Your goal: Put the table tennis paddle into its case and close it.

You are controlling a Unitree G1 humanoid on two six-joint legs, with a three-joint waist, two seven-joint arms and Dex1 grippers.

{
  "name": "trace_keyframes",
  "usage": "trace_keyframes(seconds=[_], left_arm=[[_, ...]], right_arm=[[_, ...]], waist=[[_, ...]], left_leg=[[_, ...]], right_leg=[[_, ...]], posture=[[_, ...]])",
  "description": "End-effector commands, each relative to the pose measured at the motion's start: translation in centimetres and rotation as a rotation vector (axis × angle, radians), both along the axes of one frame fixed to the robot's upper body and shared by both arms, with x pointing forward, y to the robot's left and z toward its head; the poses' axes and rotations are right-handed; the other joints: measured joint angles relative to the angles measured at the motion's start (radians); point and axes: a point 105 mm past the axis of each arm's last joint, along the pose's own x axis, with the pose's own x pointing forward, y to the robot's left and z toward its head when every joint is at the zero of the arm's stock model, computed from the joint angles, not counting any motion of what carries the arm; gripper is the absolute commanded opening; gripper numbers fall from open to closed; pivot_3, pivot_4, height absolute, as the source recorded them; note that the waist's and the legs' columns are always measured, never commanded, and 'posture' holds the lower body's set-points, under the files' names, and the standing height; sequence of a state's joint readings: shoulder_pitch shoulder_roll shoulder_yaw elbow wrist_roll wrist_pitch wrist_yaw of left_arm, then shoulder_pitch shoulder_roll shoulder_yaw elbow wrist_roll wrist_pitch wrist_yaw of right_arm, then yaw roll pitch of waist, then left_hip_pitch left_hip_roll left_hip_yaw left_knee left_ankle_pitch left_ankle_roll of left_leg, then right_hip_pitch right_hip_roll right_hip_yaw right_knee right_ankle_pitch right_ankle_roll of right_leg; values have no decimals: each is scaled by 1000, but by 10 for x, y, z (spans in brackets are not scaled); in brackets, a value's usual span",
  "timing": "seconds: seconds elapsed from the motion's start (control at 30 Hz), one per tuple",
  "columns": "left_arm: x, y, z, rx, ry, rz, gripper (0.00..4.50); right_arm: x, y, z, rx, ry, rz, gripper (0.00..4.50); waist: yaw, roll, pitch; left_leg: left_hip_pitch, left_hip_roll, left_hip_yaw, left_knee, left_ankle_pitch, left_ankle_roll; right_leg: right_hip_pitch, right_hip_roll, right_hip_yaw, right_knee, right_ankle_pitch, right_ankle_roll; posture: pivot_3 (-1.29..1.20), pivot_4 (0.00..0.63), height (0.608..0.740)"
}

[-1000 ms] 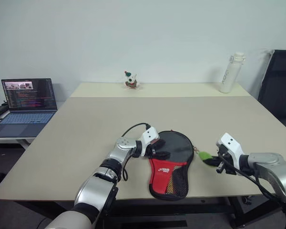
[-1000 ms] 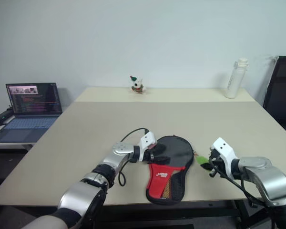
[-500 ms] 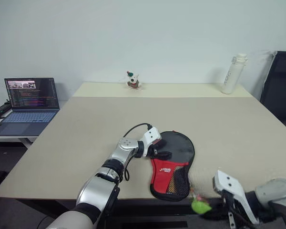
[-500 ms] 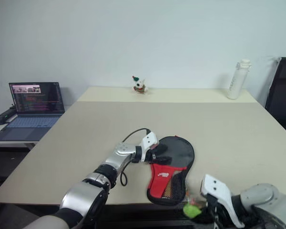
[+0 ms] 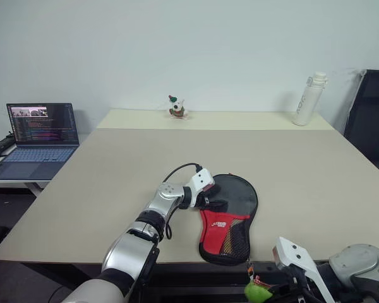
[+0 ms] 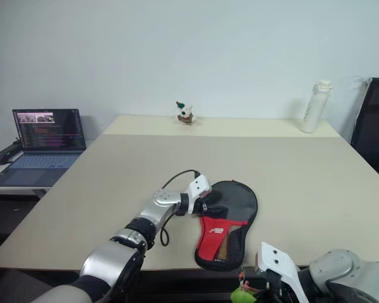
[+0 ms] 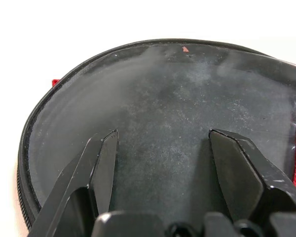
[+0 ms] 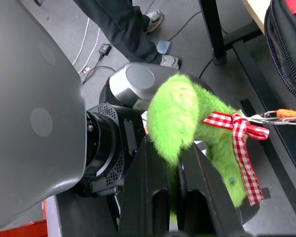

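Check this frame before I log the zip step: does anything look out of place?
Yes. The right end effector is shut on the lime-green pull, now below and off the table's front edge. The case's handle end overhangs that edge. The left end effector rests open on it.

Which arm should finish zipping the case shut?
Right, probably. Its claw is shut on the green pull by the case's near end, off the table edge. The left claw is open, resting on the case's round end.
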State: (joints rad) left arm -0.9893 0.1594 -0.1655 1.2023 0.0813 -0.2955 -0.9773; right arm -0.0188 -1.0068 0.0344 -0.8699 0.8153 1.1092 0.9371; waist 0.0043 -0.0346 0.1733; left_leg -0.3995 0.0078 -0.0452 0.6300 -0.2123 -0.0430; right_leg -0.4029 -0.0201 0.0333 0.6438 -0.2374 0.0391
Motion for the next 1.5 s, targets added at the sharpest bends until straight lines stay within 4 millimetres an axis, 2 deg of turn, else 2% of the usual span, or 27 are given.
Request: trace_keyframes(seconds=[0.03, 0.23, 0.37, 0.47, 0.67, 0.77, 0.9, 1.03, 1.23, 1.37, 1.5], left_arm=[[-6, 1, -26, 74, 58, 18, 3198], [-6, -2, -24, 69, 51, 18, 3198], [-5, -5, -22, 60, 46, 17, 3198], [-6, -6, -22, 56, 44, 11, 3198], [-7, -8, -20, 40, 39, 4, 3198], [-8, -10, -16, 16, 30, -11, 3198], [-10, -8, -2, -53, 13, -52, 3198], [-14, 5, 7, -85, -8, -81, 3198], [-26, 34, 26, -143, -28, -76, 3198], [-44, 60, 50, -209, 19, -67, 3198], [-63, 87, 64, -218, 40, -13, 3198]], right_arm=[[-15, 9, 9, 38, 22, 84, 14], [-19, 12, 14, 52, 27, 103, 14], [-12, 10, 16, 34, 0, 66, 14], [-8, 7, 23, 37, 3, 56, 784], [-10, 6, 38, 66, 15, 61, 2889], [2, 7, 43, 90, -14, 16, 3915], [35, 3, 45, 114, -71, -90, 3915], [43, -9, 48, 95, -98, -120, 3915], [94, -31, 52, 116, -269, -312, 3915], [128, -40, 53, 179, -334, -469, 3915], [151, -40, 57, 229, -392, -537, 3915]], waist=[[0, 0, 0], [4, 0, 0], [4, 0, 0], [5, 0, 0], [5, 0, 0], [5, 0, 0], [4, -1, 1], [3, -1, 1], [-14, -1, 2], [-23, -1, 5], [-35, 0, 6]], left_leg=[[0, 0, 0, 0, 0, 0], [0, 0, -1, 0, 0, 0], [0, 0, -1, 0, 0, 0], [0, 0, -1, 0, 0, 0], [0, 0, -1, 0, 0, 0], [0, 0, -1, 0, 0, 0], [-1, 0, -1, 0, 0, 0], [-3, 1, 0, -2, -2, 1], [-2, 3, 2, -2, -6, 3], [-2, 4, 3, -1, -6, 3], [-1, 4, 3, -2, -6, 3]], right_leg=[[0, 0, 0, 0, 0, 0], [0, 0, 0, 0, 0, 0], [0, 0, -1, 0, 0, 0], [0, 0, -1, 0, 0, 0], [0, 0, -1, 0, 0, 0], [0, 0, -1, 0, 0, -1], [0, 0, -1, -1, -1, -1], [-3, 0, 0, -1, 1, 2], [-4, 2, 1, 0, -2, 3], [-4, 3, 2, 2, -2, 3], [-4, 3, 4, 2, -2, 3]], posture=[[0, 150, 740], [0, 150, 740], [0, 150, 740], [0, 150, 740], [0, 150, 740], [0, 150, 740], [0, 150, 740], [0, 150, 740], [0, 150, 740], [0, 150, 740], [0, 150, 740]])
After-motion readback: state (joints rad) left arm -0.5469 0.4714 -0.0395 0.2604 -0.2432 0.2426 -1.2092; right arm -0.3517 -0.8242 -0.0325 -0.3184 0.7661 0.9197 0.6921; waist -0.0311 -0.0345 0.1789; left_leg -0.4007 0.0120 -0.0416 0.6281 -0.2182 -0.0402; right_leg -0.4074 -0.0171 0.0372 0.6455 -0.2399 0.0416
